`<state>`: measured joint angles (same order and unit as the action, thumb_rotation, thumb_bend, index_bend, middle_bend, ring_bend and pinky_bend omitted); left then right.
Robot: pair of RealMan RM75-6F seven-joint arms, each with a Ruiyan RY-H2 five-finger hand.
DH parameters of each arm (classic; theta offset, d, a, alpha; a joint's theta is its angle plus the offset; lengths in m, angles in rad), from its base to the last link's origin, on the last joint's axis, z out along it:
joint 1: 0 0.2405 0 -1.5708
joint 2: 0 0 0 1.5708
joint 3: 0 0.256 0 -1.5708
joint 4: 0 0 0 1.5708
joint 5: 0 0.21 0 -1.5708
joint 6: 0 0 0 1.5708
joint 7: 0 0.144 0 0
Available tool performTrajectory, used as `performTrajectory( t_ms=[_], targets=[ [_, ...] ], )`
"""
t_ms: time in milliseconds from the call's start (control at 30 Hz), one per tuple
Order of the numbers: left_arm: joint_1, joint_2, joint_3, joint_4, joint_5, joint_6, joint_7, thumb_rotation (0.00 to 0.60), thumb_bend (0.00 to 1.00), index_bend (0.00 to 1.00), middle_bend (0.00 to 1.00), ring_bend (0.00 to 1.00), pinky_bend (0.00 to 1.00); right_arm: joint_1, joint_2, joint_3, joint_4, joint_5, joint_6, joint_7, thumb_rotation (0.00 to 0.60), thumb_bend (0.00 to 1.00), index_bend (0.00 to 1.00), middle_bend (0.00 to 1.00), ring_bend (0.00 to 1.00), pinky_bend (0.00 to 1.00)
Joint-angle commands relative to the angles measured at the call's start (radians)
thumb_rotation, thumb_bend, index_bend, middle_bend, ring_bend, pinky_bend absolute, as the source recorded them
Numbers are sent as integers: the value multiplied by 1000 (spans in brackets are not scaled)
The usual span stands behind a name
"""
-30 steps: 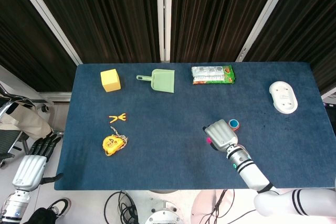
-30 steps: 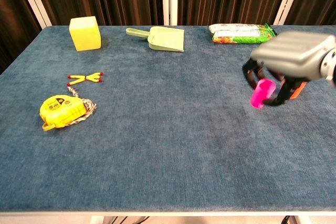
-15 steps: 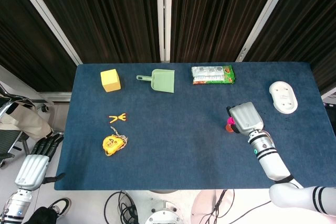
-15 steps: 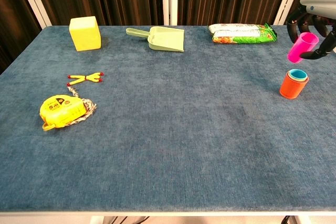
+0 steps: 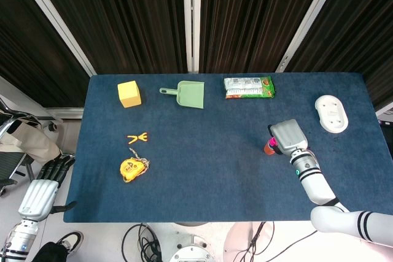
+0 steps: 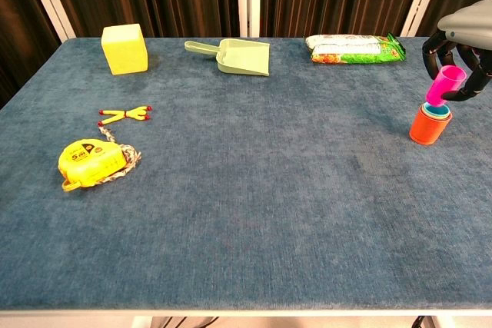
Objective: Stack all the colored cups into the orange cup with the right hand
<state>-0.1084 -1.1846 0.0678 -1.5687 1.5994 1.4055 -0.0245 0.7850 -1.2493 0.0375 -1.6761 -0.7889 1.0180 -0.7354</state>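
Above orange cup (image 6: pixel 429 126), pink cup (image 6: pixel 445 86) in right hand (image 6: pixel 463 40)

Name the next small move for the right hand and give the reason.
Probably lower the pink cup straight down and let go. The right hand holds it just above the orange cup, which already has a blue cup nested inside. The pink cup's base looks lined up over that opening, though tilted slightly, so a short descent should seat it.
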Motion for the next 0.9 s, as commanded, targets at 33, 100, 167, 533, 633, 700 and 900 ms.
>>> performTrajectory(
  t_ms=[33, 100, 167, 533, 633, 700, 900],
  targets=[
    [-1, 0, 0, 0, -1, -1, 0, 600, 25, 16, 0, 0, 0, 3, -7, -3, 8, 11, -7, -7, 600, 263, 572, 544, 580, 728],
    [-1, 1, 0, 0, -1, -2, 0, 600, 24, 16, 0, 0, 0, 5, -11, -4, 13, 21, -12, -11, 600, 263, 573, 544, 580, 728],
    [-1, 1, 0, 1, -1, -1, -1, 600, 25, 16, 0, 0, 0, 7, -13, -5, 13, 27, -16, -14, 600, 263, 573, 544, 580, 728],
    [3, 2, 2, 3, 3, 8, -6, 600, 25, 17, 0, 0, 0, 19, -5, -15, -1, 80, -28, -45, 600, 142, 371, 480, 518, 650],
    [4, 6, 2, 1, 2, 9, -6, 600, 24, 17, 0, 0, 0, 23, 0, -10, -12, 90, -22, -47, 600, 96, 265, 410, 444, 592],
    [4, 6, 3, 1, 3, 9, -5, 600, 24, 17, 0, 0, 0, 19, 7, -4, -22, 79, -7, -35, 600, 84, 214, 361, 397, 559],
    [-1, 1, 1, 3, 7, 7, -5, 600, 24, 17, 0, 0, 0, -48, 75, -5, -110, -53, 118, 33, 600, 75, 169, 285, 320, 474]
  ],
)
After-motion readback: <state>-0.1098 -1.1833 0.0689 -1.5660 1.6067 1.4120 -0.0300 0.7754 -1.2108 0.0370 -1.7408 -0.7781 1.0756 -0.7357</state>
